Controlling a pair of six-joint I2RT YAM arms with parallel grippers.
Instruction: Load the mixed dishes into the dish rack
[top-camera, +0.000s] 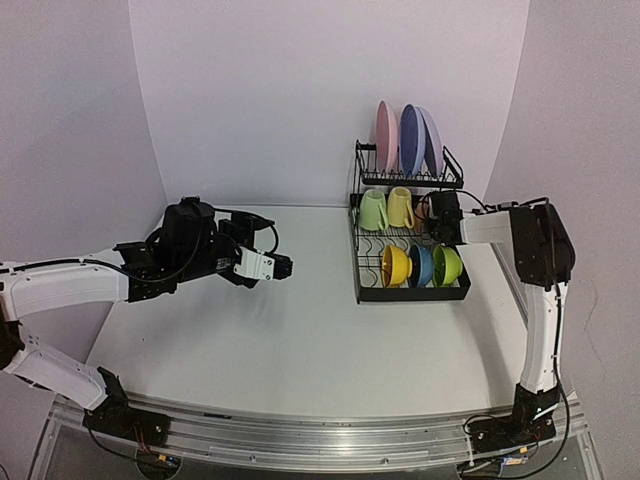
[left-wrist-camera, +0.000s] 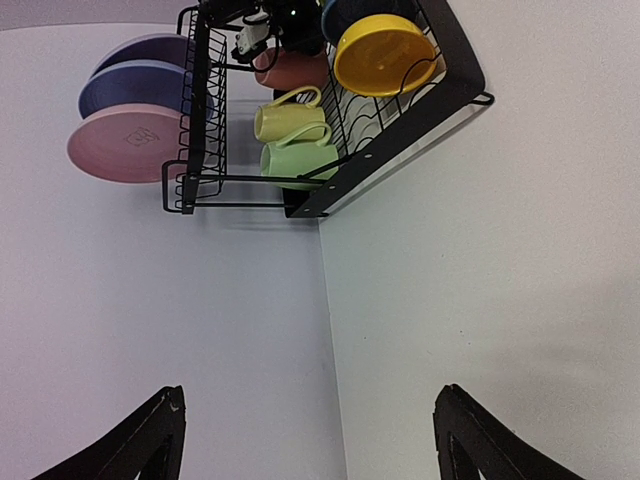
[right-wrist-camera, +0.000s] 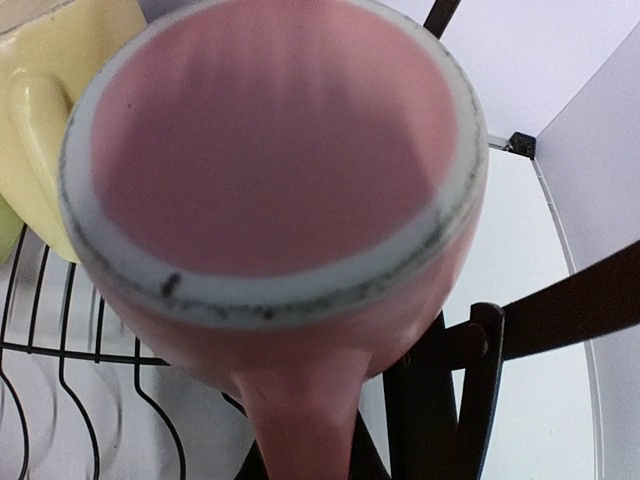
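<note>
The black dish rack (top-camera: 410, 294) stands at the back right. Pink (top-camera: 385, 135), blue (top-camera: 411, 140) and lilac (top-camera: 431, 140) plates stand in its upper shelf. The lower tray holds a pale green mug (top-camera: 373, 210), a yellow mug (top-camera: 400, 207), and yellow (top-camera: 395, 265), dark blue (top-camera: 420, 265) and green (top-camera: 446, 265) bowls. My right gripper (top-camera: 440, 215) is inside the lower tray, shut on the handle of the pink mug (right-wrist-camera: 270, 140), held base-up beside the yellow mug (right-wrist-camera: 40, 120). My left gripper (top-camera: 285, 267) is open and empty over the table, well left of the rack (left-wrist-camera: 400, 130).
The white table (top-camera: 300, 340) meets white walls at the back and sides. The rack's side frame (right-wrist-camera: 480, 350) stands close to the right of the pink mug. The rack sits near the right wall.
</note>
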